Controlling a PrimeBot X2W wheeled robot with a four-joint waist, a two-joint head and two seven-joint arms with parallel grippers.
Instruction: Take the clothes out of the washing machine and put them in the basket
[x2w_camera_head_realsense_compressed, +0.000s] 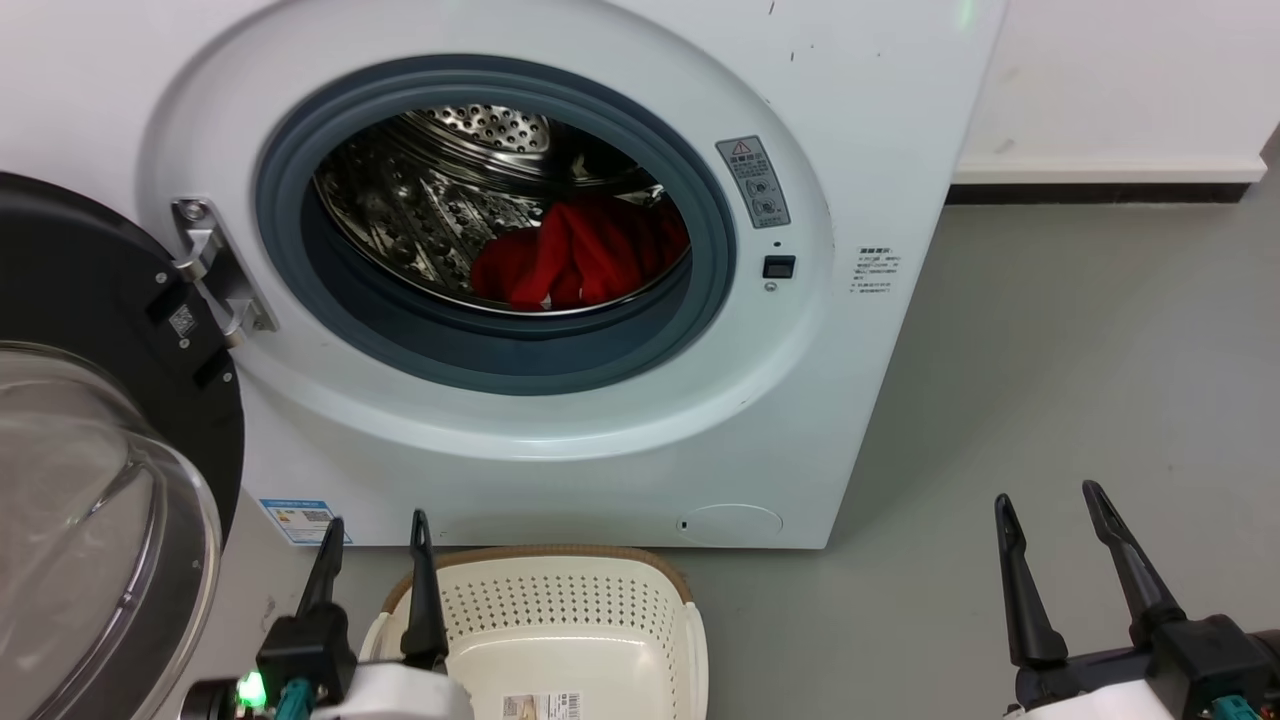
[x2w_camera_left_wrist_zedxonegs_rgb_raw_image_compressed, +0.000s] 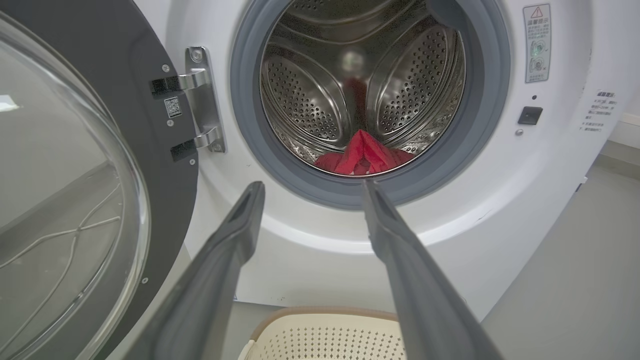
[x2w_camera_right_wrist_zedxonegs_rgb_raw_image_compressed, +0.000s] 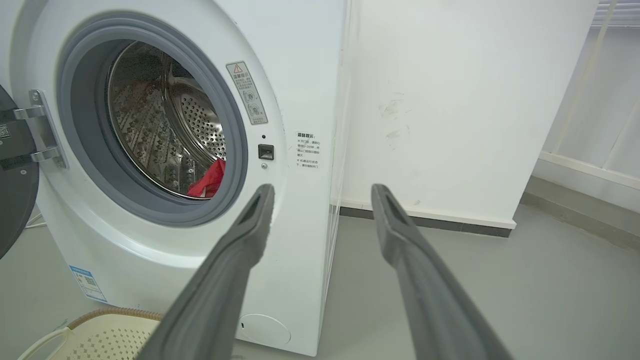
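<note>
The clothes (x2w_camera_head_realsense_compressed: 580, 255) are bright red. The washing machine (x2w_camera_head_realsense_compressed: 880, 120) is white with a grey ring (x2w_camera_head_realsense_compressed: 500, 350). The basket (x2w_camera_head_realsense_compressed: 560, 600) is cream with little holes.

The left tool (x2w_camera_left_wrist_zedxonegs_rgb_raw_image_compressed: 314, 184), its fingers spread and bare, points at the washing machine (x2w_camera_left_wrist_zedxonegs_rgb_raw_image_compressed: 550, 200) with its door (x2w_camera_left_wrist_zedxonegs_rgb_raw_image_compressed: 65, 200) swung open. Red clothes (x2w_camera_left_wrist_zedxonegs_rgb_raw_image_compressed: 362, 157) lie low in the steel drum (x2w_camera_left_wrist_zedxonegs_rgb_raw_image_compressed: 305, 95), and the cream basket (x2w_camera_left_wrist_zedxonegs_rgb_raw_image_compressed: 325, 337) sits below.

Grey floor (x2w_camera_head_realsense_compressed: 1060, 420): smooth, few small dark specks. White wall (x2w_camera_head_realsense_compressed: 1120, 70) at upper right in head view. White skirting board (x2w_camera_head_realsense_compressed: 1100, 170) along wall foot, dark strip (x2w_camera_head_realsense_compressed: 1090, 193) beneath it, meeting floor. Right wrist view: faint grey scuff marks (x2w_camera_right_wrist_zedxonegs_rgb_raw_image_compressed: 395, 120) on wall; slatted blind (x2w_camera_right_wrist_zedxonegs_rgb_raw_image_compressed: 617, 10) in top right corner, cut off by edge.
</note>
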